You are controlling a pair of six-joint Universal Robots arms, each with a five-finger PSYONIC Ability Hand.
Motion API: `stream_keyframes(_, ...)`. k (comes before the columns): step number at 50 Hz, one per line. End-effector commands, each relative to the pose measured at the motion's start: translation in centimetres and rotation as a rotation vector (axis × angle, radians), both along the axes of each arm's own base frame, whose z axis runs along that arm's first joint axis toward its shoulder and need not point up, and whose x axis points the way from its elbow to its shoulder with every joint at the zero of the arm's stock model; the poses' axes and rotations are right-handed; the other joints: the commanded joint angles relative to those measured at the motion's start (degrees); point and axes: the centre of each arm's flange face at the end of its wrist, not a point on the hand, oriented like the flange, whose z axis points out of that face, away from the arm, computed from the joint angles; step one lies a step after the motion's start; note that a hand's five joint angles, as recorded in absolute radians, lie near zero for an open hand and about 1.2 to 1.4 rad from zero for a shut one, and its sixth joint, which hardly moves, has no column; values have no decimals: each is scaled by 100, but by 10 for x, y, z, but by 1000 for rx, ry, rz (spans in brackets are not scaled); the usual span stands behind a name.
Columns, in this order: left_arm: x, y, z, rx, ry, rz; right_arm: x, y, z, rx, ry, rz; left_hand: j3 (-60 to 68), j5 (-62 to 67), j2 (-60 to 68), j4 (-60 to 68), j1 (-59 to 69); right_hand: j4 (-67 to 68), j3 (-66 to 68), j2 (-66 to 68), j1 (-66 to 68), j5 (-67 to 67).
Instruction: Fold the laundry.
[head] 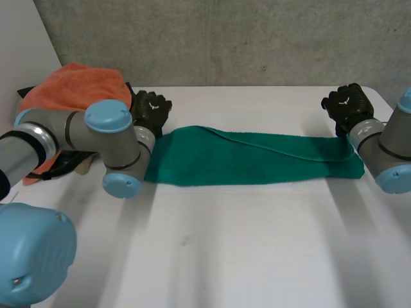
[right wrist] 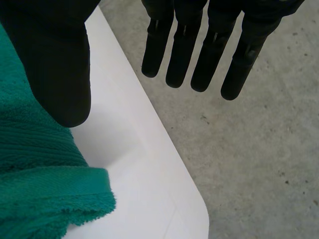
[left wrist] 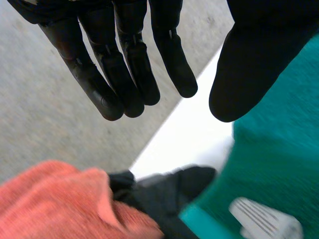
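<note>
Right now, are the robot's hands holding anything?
Nothing is held. The left hand and right hand are open, fingers straight, at opposite ends of the long green terry towel.

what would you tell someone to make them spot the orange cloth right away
On the white table, look to the far corner on the robot's left, behind its left arm. A crumpled orange cloth lies heaped there over a black item. Unlike the green towel spread as a long flat strip across the table, it is bunched up and orange.
</note>
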Motion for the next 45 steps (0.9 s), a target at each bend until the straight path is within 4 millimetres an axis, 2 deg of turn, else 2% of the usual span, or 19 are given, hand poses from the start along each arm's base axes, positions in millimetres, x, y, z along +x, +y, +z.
stream_keyframes(1, 2, 4, 22, -57, 42, -26, -6, 12, 15, 38, 124, 33, 624, 636, 652, 640, 645, -128, -102, -222, -185, 25)
stream_keyframes(6, 14, 3, 36, 1, 94, -15, -10, 26, 25, 117, 179, 35, 473, 485, 501, 490, 494, -616, -590, -711, -673, -463)
stream_keyframes(12, 21, 6, 44, 110, 180, -55, -11, 34, 21, 181, 199, 49, 187, 199, 215, 203, 208, -617, -591, -711, -674, -464)
stream_keyframes(17, 26, 9, 45, 219, 262, -95, -11, 33, 2, 182, 279, 67, -117, -104, -88, -100, -96, -550, -524, -644, -606, -396)
stream_keyframes(22, 31, 11, 46, 290, 323, -102, -8, 24, -21, 123, 379, 88, -335, -322, -306, -318, -314, -248, -222, -342, -305, -95)
stream_keyframes(29, 37, 11, 48, 295, 320, -77, -4, 12, -28, 40, 396, 81, -436, -424, -408, -420, -415, 1162, 1188, 1068, 1105, 1315)
stream_keyframes(30, 38, 11, 48, 294, 320, -73, -2, 10, -26, 21, 391, 79, -436, -424, -408, -420, -415, 2532, 2558, 2438, 2475, 2685)
stream_keyframes(32, 39, 11, 49, 291, 320, -67, -1, 9, -22, 4, 389, 79, -436, -424, -408, -420, -415, 4455, 4481, 4361, 4398, 4608)
stream_keyframes(37, 42, 10, 52, 286, 321, -60, 4, 12, 1, -38, 365, 65, -587, -575, -559, -571, -566, 4465, 4492, 4371, 4409, 4619)
stream_keyframes(38, 43, 9, 52, 288, 323, -57, 7, 17, 13, -39, 338, 62, -671, -659, -642, -654, -650, 4465, 4492, 4371, 4409, 4619)
stream_keyframes(41, 43, 9, 52, 289, 325, -53, 12, 29, 32, -23, 265, 66, -755, -743, -727, -739, -734, 4465, 4492, 4371, 4409, 4619)
stream_keyframes(45, 42, 8, 52, 282, 323, -55, 23, 55, 82, -38, 84, 81, -1309, -1297, -1280, -1292, -1288, 4465, 4492, 4371, 4409, 4619)
